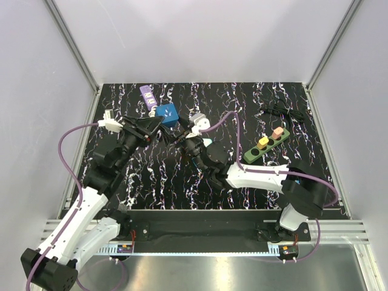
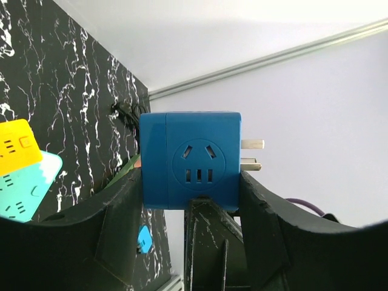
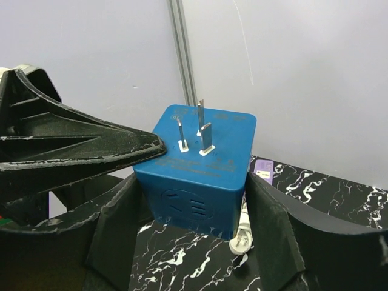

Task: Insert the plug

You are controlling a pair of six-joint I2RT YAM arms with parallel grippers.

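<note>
two claws are meeting over the black table (image 1: 182, 188), toward its far edge and a bit left of the middle. the left claw (image 1: 157, 122) is gripping the blue plug (image 1: 167, 113). the right claw (image 1: 180, 133) is holding the blue plug too. a purple power strip (image 1: 147, 93) is lying by the far edge, near the left corner. a green power strip (image 1: 262, 148) with coloured plugs in it is lying toward the right edge. a black cable (image 1: 280, 110) is resting near the far right corner.

from the left wrist, the left claw (image 2: 191, 176) is squeezing the blue plug (image 2: 191, 154) tight between its two fingers (image 2: 115, 212). the metal pins (image 2: 251, 144) are sticking out to the right.

from the right wrist, the right claw (image 3: 194, 177) is spreading its fingers (image 3: 285, 236) wide, and the blue plug (image 3: 197, 173) is sitting between them with its metal pins (image 3: 200, 128) pointing up. these fingers are touching it. the left claw (image 3: 159, 145) is reaching in from the left, touching the blue plug's top edge.
</note>
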